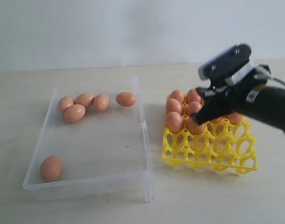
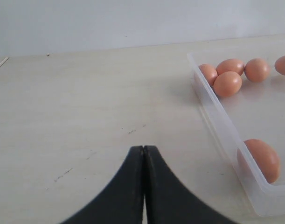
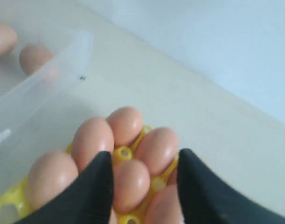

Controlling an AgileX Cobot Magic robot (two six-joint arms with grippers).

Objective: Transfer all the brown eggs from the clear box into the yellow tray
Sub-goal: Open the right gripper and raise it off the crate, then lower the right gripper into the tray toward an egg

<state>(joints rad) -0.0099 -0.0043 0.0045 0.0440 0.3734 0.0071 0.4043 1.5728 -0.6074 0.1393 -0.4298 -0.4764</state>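
The clear box point(image 1: 109, 140) lies at the left and holds several brown eggs point(image 1: 84, 99) at its far end, plus one egg point(image 1: 51, 168) in its near left corner. To its right, the yellow tray point(image 1: 212, 149) carries several eggs point(image 1: 174, 121) in its far cups. My right gripper point(image 1: 198, 119) hovers over those filled cups. In the right wrist view the right gripper point(image 3: 144, 156) is open, its fingers on either side of an egg point(image 3: 130, 184) seated in the tray point(image 3: 122, 153). My left gripper point(image 2: 143, 148) is shut and empty over bare table beside the clear box point(image 2: 221, 121).
The box has a small clip tab point(image 1: 143, 125) on the wall facing the tray. The tray's near cups point(image 1: 226, 156) stand empty. Pale tabletop point(image 1: 203, 200) surrounds both containers, with a white wall behind.
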